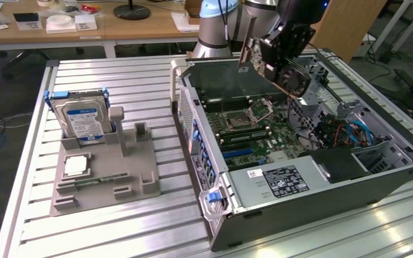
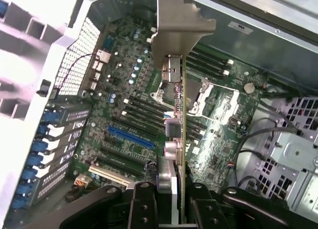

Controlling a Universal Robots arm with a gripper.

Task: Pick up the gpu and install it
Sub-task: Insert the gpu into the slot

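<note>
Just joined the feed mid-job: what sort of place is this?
Probably a robotics lab bench: an open computer case on a slatted aluminium table, a hard drive in a grey fixture, cluttered wooden desks behind.

The arm (image 1: 217,24) is cut off by the exterior view's top edge; the gpu (image 2: 174,75) has its gripped end hidden behind the jaws.
</note>
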